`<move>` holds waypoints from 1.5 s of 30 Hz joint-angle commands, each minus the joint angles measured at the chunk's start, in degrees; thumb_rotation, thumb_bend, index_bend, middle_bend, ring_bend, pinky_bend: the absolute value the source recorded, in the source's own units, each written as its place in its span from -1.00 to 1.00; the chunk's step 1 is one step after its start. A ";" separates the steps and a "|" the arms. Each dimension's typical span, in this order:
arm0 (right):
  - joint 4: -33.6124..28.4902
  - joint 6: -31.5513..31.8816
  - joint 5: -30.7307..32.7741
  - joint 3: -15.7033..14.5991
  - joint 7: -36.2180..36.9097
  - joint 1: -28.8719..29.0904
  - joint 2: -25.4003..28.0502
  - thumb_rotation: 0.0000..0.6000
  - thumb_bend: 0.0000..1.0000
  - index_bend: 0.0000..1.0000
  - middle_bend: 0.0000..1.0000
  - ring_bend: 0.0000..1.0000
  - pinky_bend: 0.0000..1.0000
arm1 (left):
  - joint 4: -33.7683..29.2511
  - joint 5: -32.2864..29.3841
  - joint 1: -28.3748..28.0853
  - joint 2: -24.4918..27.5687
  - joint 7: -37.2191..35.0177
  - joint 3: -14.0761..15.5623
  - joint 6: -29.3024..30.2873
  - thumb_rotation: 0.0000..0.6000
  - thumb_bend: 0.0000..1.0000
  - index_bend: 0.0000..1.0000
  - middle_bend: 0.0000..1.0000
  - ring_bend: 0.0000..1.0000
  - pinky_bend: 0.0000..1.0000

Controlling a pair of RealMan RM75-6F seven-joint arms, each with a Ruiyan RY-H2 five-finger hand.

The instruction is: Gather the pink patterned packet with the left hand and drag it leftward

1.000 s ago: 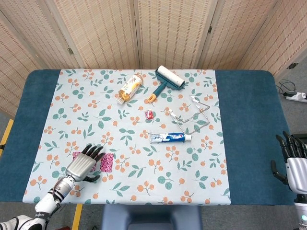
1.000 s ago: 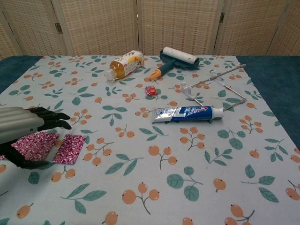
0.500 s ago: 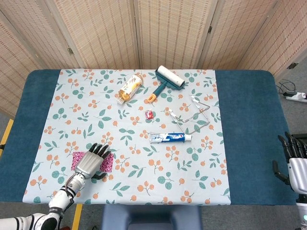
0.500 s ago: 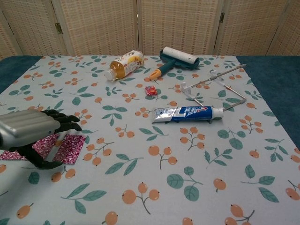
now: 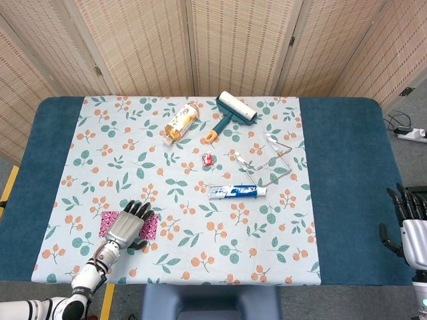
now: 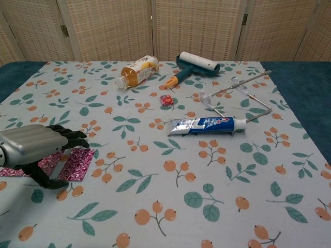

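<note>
**A:** Chest view, fingers first: left hand (image 6: 32, 146) lies flat over the pink patterned packet (image 6: 76, 164), dark fingers (image 6: 70, 136) stretched toward 3 o'clock, thumb (image 6: 44, 181) hooked down at the packet's near edge. Palm hovering or pressing? Cannot tell from here.

**B:** Grasping, then?

**A:** Not closed around it. Fingers extended and slightly apart, nothing lifted or pinched. Covering, not gripping.

**B:** Where's the packet?

**A:** On the tablecloth (image 6: 170, 206) at the table's 8 o'clock corner, mostly under the hand. One pink panel shows at the hand's 4 o'clock, a sliver at its 8 o'clock.

**B:** Step in hand?

**A:** My judgement: the gather. Hand is placed on the packet; the leftward drag looks not yet carried through. Next move calls for downward pressure through palm and fingers, then a sweep toward 9 o'clock, keeping the foil flat so it doesn't buckle or slip out.

**B:** Head view adds what?

**A:** From above, the left hand (image 5: 127, 227) sits squarely on the packet (image 5: 149, 226), pink showing on both sides. Also the right hand (image 5: 408, 227) at the table's 4 o'clock edge, fingers up and apart, holding nothing; chest view lacks it altogether.

**B:** And chest view's own gain?

**A:** The thumb's hook, plus a side look at the toothpaste tube (image 6: 204, 124), well apart at 2 o'clock from the hand.
</note>
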 commanded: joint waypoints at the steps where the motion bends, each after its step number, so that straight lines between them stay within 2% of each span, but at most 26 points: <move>1: 0.06 -0.02 -0.02 0.00 0.06 0.01 -0.02 1.00 0.05 -1.00 -1.00 -1.00 -1.00 | -0.13 -0.92 -0.38 -0.05 0.65 0.30 0.08 0.32 -0.33 -0.77 -1.00 -1.00 -1.00; 7: 0.19 -0.12 -0.09 -0.03 0.22 0.06 -0.13 1.00 0.05 -1.00 -1.00 -1.00 -1.00 | 0.16 -1.68 -0.74 -0.52 0.57 0.52 0.82 0.36 -0.33 -0.73 -1.00 -1.00 -1.00; 13: 0.30 -0.14 -0.05 -0.04 0.36 0.02 -0.18 1.00 0.05 -1.00 -1.00 -1.00 -1.00 | 1.14 -0.73 -0.67 -1.19 -0.47 0.79 1.77 0.59 -0.33 -0.62 -1.00 -1.00 -1.00; 19: 0.37 -0.19 0.02 -0.02 0.38 0.01 -0.17 1.00 0.05 -1.00 -1.00 -1.00 -1.00 | 1.17 0.29 -0.37 -1.35 -1.14 1.11 2.89 0.74 -0.32 -0.52 -1.00 -1.00 -1.00; 25: 0.27 -0.18 -0.08 0.09 0.32 0.13 -0.05 1.00 0.05 -1.00 -1.00 -1.00 -1.00 | -1.90 1.46 -0.07 0.76 -2.05 0.87 4.49 0.75 -0.32 -0.51 -1.00 -1.00 -1.00; 34: 0.29 0.03 -0.04 0.04 0.53 -0.08 0.07 1.00 0.05 -1.00 -1.00 -1.00 -1.00 | -5.88 3.40 1.36 7.02 -3.94 0.59 7.99 0.75 -0.32 -0.52 -1.00 -1.00 -1.00; 39: 0.10 0.03 -0.32 0.01 0.32 0.04 -0.01 1.00 0.05 -1.00 -1.00 -1.00 -1.00 | -4.95 4.19 3.06 9.80 -6.11 1.54 8.92 0.74 -0.32 -0.55 -1.00 -1.00 -1.00; 45: -0.44 -0.22 -0.60 0.06 -0.32 0.40 -0.03 0.99 0.05 -1.00 -1.00 -1.00 -1.00 | -1.71 3.60 5.12 10.50 -8.97 2.78 8.20 0.76 -0.32 -0.61 -1.00 -1.00 -1.00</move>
